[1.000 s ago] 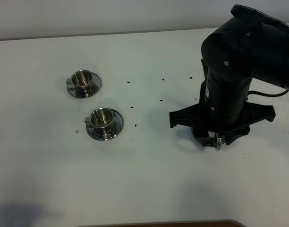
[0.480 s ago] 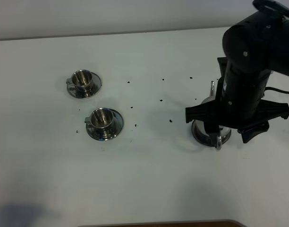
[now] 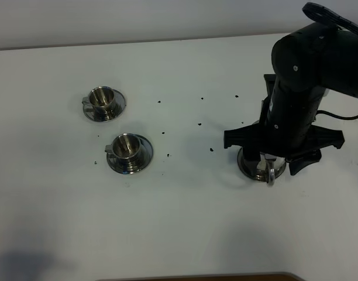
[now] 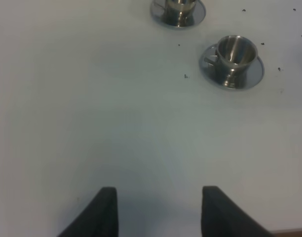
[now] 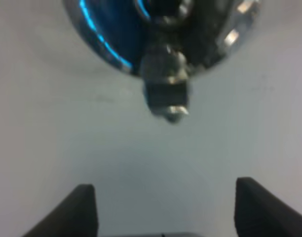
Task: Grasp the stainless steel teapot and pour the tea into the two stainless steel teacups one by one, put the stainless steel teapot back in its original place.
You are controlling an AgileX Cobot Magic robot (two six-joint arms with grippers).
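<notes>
The stainless steel teapot [image 3: 253, 165] stands on the white table at the right, mostly hidden under my right arm. Only its base rim and loop handle [image 3: 271, 176] show. In the right wrist view the teapot [image 5: 161, 44] is a blurred shiny body just beyond the fingers. My right gripper [image 5: 166, 205] is open wide with nothing between its fingers, right by the handle. The two stainless steel teacups [image 3: 104, 103] [image 3: 128, 153] sit on saucers at the left. My left gripper [image 4: 159, 210] is open over bare table, short of the teacups [image 4: 233, 58] [image 4: 178, 7]. The tea is hidden.
Small dark specks [image 3: 211, 149] lie scattered across the middle of the table between cups and pot. The table's back edge [image 3: 167, 42] runs along the top, and a brown front edge [image 3: 196, 277] shows at the bottom.
My right arm swung right off the teapot, then eased back left over it. The right jaws spread wider. Teapot and cups stayed where they were.
</notes>
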